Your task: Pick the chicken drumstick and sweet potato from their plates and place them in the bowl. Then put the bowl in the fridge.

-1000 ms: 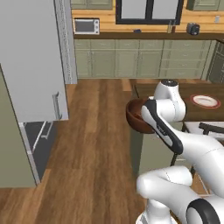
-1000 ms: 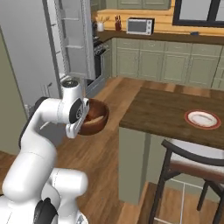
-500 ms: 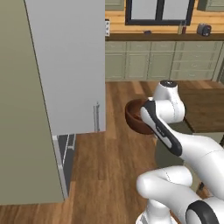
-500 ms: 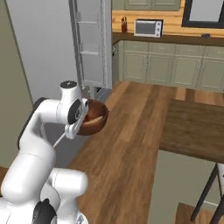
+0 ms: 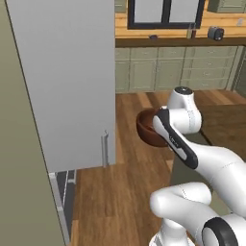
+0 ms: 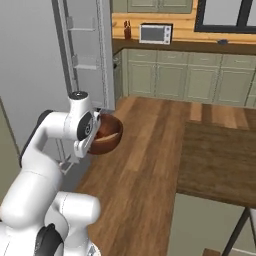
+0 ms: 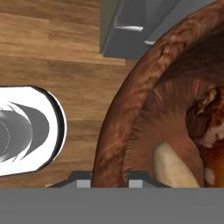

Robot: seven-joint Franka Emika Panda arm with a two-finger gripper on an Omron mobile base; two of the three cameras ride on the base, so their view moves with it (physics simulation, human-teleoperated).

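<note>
Bowl carried toward the fridge. To the left of the tool (image 7: pixel 109 177) stands the fridge (image 5: pixel 67 86), its grey door face filling the left base view; the coming move turns on this, since the bowl must travel leftward and forward from the tool into the open compartment. The tool is clamped on the near rim of the bowl (image 6: pixel 106 135), which is held level above the wooden floor (image 6: pixel 150 150). The right base view adds the pale door shelves (image 6: pixel 82 47) that the left base view hides. The hand view reveals the contents: the sweet potato (image 7: pixel 175 168), then the chicken drumstick (image 7: pixel 208 118), right of the tool.
</note>
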